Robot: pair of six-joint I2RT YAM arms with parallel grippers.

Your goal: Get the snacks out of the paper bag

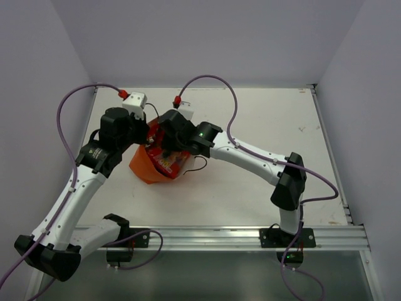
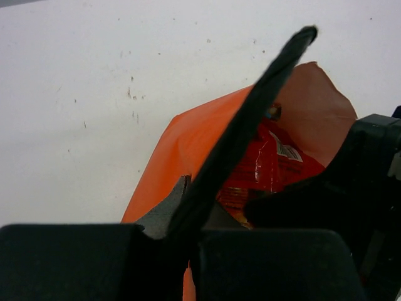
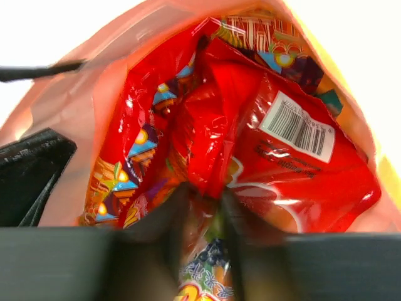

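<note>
The orange paper bag (image 1: pixel 141 165) lies on the table with its mouth held up between the two arms. My left gripper (image 2: pixel 187 221) is shut at the bag's rim, and a dark cord handle (image 2: pixel 250 119) runs up out of its jaws. My right gripper (image 3: pixel 203 207) is inside the bag (image 3: pixel 81 113). Its jaws have closed in on a fold of a red snack packet (image 3: pixel 213 125). Beside that lies a red packet with a barcode label (image 3: pixel 301 157), and more printed packets (image 3: pixel 125 163) are on the left. In the top view the snacks (image 1: pixel 169 164) show red in the bag's mouth.
The white table (image 1: pixel 263 119) stretches out right of and behind the bag. A loop of the bag's cord (image 1: pixel 199 164) sticks out in the air by the mouth. Purple cables (image 1: pixel 213 81) arch over both arms. A metal rail (image 1: pixel 219 237) runs along the near edge.
</note>
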